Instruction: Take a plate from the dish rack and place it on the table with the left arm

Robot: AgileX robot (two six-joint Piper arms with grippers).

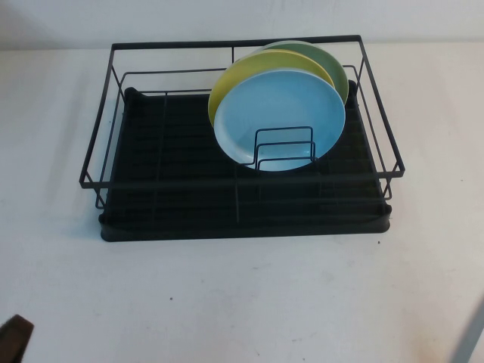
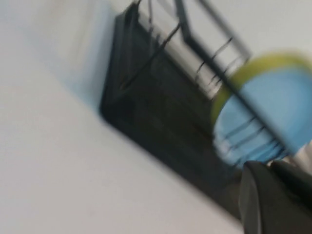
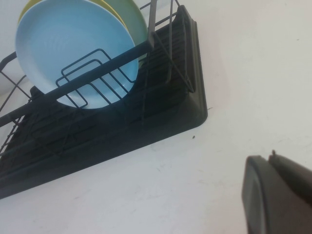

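Plate [image 1: 278, 117] upright in dish rack [image 1: 242, 219], well apart from left claw [image 1: 15, 336]; right claw [image 3: 278, 195] low; grips unclear.

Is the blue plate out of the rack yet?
No. The light blue plate stands on edge in the dish rack, against the yellow plate; neither tool touches it.

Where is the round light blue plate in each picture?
High view: the round light blue plate stands frontmost in the black wire dish rack, right of centre.
Left wrist view: right edge, blurred.
Right wrist view: upper left.
Shared landmark: the small wire plate holder before it.
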